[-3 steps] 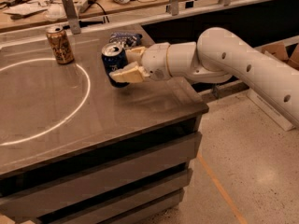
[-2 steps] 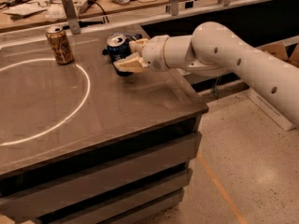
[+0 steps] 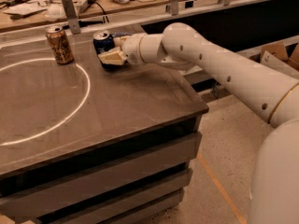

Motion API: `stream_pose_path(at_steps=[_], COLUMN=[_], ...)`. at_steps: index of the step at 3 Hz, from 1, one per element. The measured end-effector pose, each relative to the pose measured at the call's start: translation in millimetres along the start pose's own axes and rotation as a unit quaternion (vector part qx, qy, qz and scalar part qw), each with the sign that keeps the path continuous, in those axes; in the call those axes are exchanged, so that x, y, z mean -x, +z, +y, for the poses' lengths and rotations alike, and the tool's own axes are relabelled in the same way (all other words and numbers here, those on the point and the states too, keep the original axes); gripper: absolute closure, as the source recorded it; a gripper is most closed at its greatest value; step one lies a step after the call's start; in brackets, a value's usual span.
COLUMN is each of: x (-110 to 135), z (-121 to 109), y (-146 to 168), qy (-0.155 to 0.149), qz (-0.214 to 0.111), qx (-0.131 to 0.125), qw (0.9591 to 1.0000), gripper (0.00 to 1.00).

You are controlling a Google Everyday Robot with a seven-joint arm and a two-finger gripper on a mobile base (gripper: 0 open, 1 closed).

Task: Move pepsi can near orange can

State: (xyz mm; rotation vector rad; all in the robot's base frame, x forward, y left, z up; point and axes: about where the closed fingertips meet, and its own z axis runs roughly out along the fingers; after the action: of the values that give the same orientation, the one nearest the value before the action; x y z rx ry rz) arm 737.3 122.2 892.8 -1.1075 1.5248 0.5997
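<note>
The pepsi can is dark blue with a silver top and stands upright near the table's far edge. My gripper is shut on the pepsi can, its cream fingers wrapped around the can's lower front. The orange can, brownish-orange with dark markings and a silver top, stands upright to the left of the pepsi can with a gap between them. My white arm reaches in from the right.
The grey table carries a white circle line on its left part. A dark blue snack bag peeks out behind the gripper. A cluttered bench and metal rail posts stand behind. Cardboard boxes sit at right.
My gripper has carried the pepsi can left and toward the table's far edge, closing much of the gap to the orange can. The orange can has not moved.
</note>
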Motion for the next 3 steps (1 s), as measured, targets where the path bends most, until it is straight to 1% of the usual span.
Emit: stream_pose_path(at_steps=[1,2,3], x=[13.5,18.2,19.8], z=[-11.5,-22.7,-23.6], y=[20.2,44.6,61.4], qy=[0.004,0.024,0.036], qz=[-0.02,-0.038,-0.046], qx=[-0.008,-0.023,-0.023], qw=[0.9998,0.9987,0.998], gripper=[1.0,1.0,1.0])
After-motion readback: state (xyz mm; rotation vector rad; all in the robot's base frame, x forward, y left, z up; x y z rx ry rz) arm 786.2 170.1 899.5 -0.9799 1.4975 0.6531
